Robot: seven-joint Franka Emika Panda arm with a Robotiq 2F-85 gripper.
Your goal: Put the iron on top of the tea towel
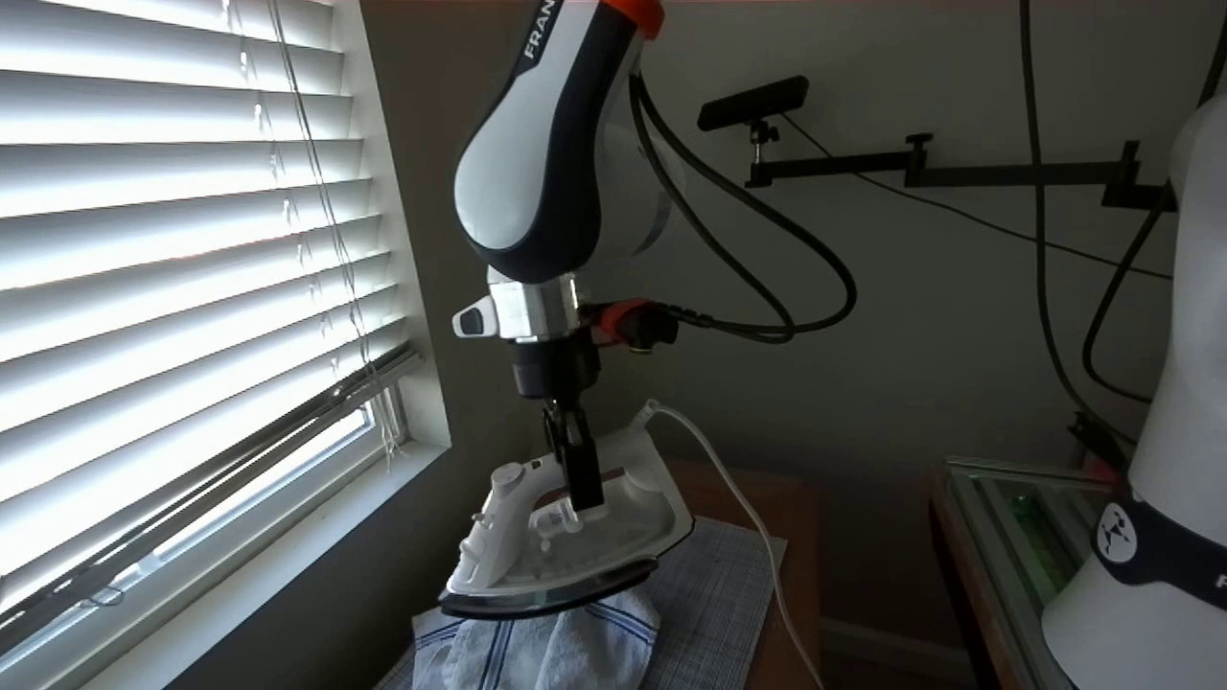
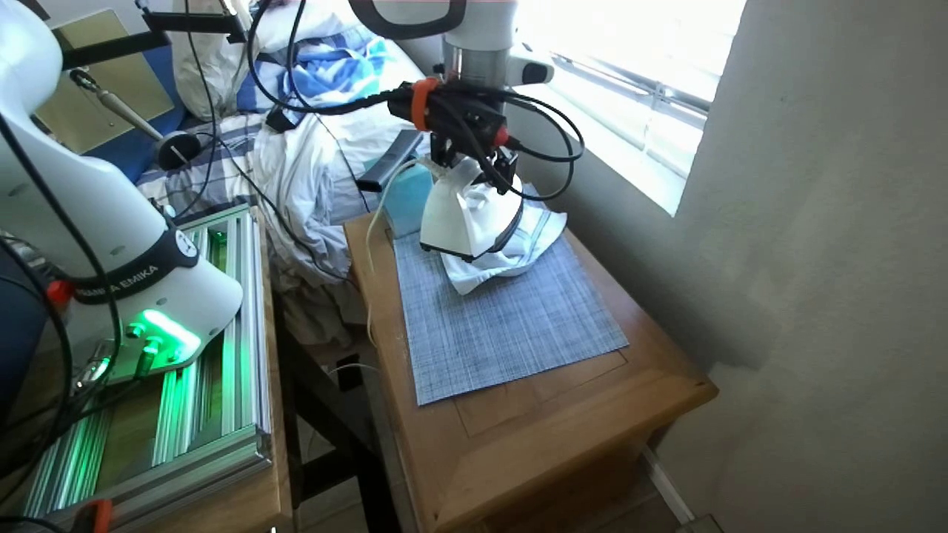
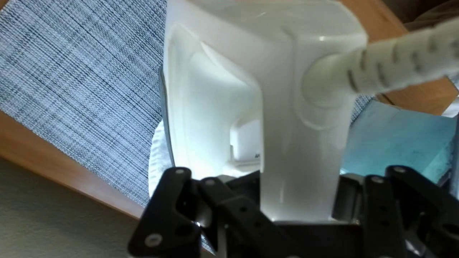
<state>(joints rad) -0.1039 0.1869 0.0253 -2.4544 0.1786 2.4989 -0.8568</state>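
White-bodied with a dark-edged soleplate (image 1: 551, 602), the iron (image 3: 279, 107) fills the foreground of the wrist view. Its handle (image 3: 304, 157) is clamped between both fingers (image 3: 247, 211) of the gripper (image 3: 297, 195). Small dark characters (image 3: 257, 156) inside the handle opening are partly hidden and unreadable. In both exterior views the iron is over the tea towel (image 1: 537, 656), white with blue stripes; whether it bears on the cloth cannot be determined. Beneath the towel lies a blue-grey woven mat (image 2: 511, 333) on a wooden table (image 2: 533, 466). A teal object (image 2: 407, 203), unidentified, is near the iron. Lettering (image 1: 540, 34) on the arm (image 1: 518, 144) reads "FRAN", cut by the view's upper edge. The robot base (image 2: 141, 229) shows a green light (image 2: 172, 333) and a dark band (image 2: 137, 280): "EMIKA" is legible, the preceding word only partly. A round emblem (image 1: 1117, 532) sits on the same band. Farther out: white slatted blinds (image 1: 173, 206) and, farthest in an exterior view, rumpled bedding (image 2: 311, 185).
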